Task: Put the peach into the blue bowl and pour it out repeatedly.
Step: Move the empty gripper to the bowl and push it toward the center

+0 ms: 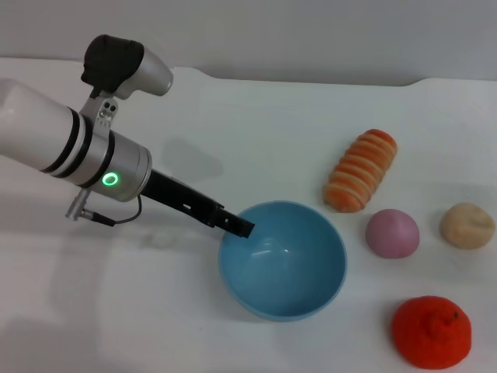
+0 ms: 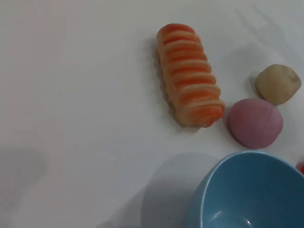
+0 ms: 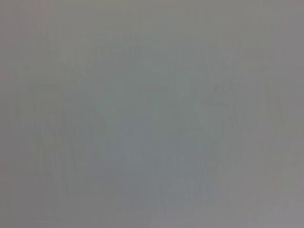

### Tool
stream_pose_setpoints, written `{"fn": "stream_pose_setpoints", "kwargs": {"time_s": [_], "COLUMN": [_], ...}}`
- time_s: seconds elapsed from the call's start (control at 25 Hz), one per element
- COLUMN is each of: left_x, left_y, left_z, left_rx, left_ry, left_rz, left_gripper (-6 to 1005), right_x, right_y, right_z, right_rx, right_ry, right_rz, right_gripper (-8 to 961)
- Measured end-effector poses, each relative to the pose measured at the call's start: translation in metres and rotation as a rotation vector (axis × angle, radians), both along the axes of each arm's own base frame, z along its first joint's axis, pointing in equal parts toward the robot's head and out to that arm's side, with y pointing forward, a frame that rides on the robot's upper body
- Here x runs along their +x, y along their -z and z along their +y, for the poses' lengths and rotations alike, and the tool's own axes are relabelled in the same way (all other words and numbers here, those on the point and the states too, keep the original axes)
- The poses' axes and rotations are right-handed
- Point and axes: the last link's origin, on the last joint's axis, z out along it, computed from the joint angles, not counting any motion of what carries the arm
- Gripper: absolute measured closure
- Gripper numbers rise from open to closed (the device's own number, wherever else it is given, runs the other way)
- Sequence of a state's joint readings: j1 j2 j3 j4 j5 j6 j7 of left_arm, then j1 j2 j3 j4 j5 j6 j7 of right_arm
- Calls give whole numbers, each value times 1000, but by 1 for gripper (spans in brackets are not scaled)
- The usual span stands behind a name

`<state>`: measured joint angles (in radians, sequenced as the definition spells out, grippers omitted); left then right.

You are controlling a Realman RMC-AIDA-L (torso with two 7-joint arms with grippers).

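The blue bowl [image 1: 311,237] stands empty on the white table, a little right of centre. My left gripper [image 1: 237,225] reaches in from the left, its dark tip open over the bowl's left rim. The pink-mauve peach [image 1: 392,232] lies on the table just right of the bowl, apart from it. In the left wrist view the peach [image 2: 255,122] sits just beyond the bowl [image 2: 247,190]. The right gripper is out of view, and its wrist view shows only blank grey.
An orange-and-cream striped roll [image 1: 360,169] lies behind the bowl and peach. A beige ball [image 1: 467,225] rests right of the peach. A bright orange bumpy fruit [image 1: 431,332] sits at the front right. The table's far edge runs along the back.
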<state>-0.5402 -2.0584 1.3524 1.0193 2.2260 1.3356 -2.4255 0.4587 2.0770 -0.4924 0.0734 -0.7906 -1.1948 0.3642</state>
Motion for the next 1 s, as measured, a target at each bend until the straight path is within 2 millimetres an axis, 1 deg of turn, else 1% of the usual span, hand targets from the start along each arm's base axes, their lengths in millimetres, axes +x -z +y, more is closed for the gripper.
{"fn": "stream_pose_setpoints", "kwargs": {"time_s": [0.28,0.48,0.64,0.84,1.0], "left_x": [0,1,1,1,2], "left_y": [6,18,23,34,36], "left_z": [-2,-8,-9,-10,-10], "left_rx": [-12,-40,-43,-48,-56], "left_ry": [-1,15,20,37,43], "left_rz": [0,7,12,38,45], "left_gripper": [246,253,259,265,271], "right_x": [-1,2,3,2,2], "right_y": [-1,-1,-1,-1,0], "right_z": [1,-1,-2,-3,-3], "right_rx": [4,5,6,2,1], "right_ry": [-3,4,8,6,7], "right_rz": [0,1,2,1,3], "right_gripper": [174,174,174,174,174]}}
